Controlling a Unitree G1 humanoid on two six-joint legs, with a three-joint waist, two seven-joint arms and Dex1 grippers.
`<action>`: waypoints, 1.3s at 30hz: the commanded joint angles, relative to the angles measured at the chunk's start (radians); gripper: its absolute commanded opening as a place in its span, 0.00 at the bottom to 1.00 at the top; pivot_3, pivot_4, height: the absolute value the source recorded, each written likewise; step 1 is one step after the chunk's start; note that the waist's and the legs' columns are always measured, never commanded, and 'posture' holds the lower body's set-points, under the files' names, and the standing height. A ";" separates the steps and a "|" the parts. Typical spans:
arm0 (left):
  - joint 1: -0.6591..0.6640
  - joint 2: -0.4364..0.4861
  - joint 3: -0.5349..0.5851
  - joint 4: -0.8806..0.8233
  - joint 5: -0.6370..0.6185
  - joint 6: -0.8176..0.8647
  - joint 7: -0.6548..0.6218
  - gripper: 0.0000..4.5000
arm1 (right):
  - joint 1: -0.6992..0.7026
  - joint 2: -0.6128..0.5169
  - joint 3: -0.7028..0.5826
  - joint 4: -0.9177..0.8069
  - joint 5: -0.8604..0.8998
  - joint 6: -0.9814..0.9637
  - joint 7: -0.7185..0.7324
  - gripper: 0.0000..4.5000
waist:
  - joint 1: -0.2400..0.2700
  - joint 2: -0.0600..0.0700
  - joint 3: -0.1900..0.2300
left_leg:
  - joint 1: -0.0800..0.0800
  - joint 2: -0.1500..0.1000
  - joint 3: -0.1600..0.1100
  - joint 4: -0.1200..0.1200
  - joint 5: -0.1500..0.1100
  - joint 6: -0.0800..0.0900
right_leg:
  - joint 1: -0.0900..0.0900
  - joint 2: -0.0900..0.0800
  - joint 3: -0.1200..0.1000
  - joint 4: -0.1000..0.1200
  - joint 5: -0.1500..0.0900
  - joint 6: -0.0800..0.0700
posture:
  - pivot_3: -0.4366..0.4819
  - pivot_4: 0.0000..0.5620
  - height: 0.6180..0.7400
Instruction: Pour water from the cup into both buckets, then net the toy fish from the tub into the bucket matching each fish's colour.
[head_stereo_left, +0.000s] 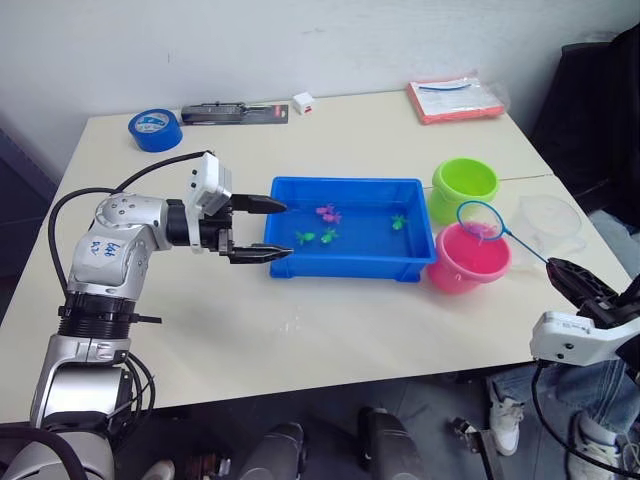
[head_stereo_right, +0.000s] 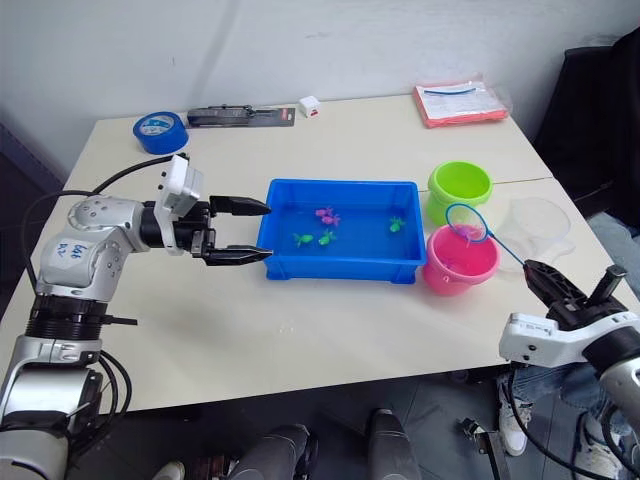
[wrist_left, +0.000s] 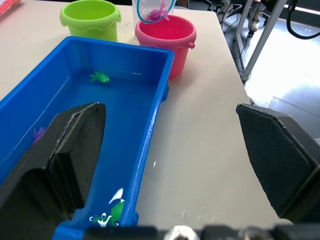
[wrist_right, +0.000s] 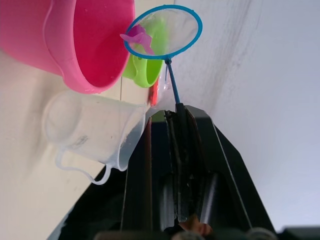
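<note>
On the desk (head_stereo_left: 300, 330) the tub (head_stereo_left: 345, 262) sits centre with fish (head_stereo_left: 327, 213) afloat, the green bucket (head_stereo_left: 464, 187) and pink bucket (head_stereo_left: 466, 262) at its 3 o'clock, the cup (head_stereo_left: 551, 222) beyond them. The left hand (head_stereo_left: 262, 230) gapes wide above the tub's 9 o'clock end. The right hand (wrist_right: 176, 131) is clamped on the net (wrist_right: 162, 31), its hoop over the pink bucket with a pink fish (wrist_right: 138, 38) inside.

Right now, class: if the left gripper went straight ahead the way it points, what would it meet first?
Probably the pink bucket or the net over it: the open left gripper points their way from above the tub, one finger seemingly over its rim, though depth is unclear.
</note>
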 joint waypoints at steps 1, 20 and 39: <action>-0.011 0.003 0.012 -0.015 -0.003 -0.007 -0.001 1.00 | 0.002 0.006 -0.062 0.010 -0.087 -0.050 -0.076 0.17 | 0.000 0.000 0.000 | 0.000 0.000 0.000 0.000 0.000 0.000 | 0.000 0.000 0.000 0.000 0.000 0.000 | 0.48 0.27 1.00; 0.033 0.025 0.055 -0.047 -0.011 0.016 0.051 1.00 | -0.234 -0.052 0.051 0.024 0.187 -0.040 0.024 0.17 | -0.013 0.000 0.000 | 0.002 0.001 0.004 -0.001 0.000 0.000 | 0.000 0.000 0.004 0.001 0.000 0.000 | 0.48 0.27 1.00; 0.319 0.213 0.292 -0.330 -0.091 0.299 0.272 1.00 | -1.140 0.120 0.518 0.118 1.014 1.458 0.460 0.17 | -0.018 0.000 0.000 | 0.000 0.003 0.000 -0.001 -0.001 -0.001 | 0.000 -0.001 0.000 0.000 0.000 -0.001 | 0.48 0.27 1.00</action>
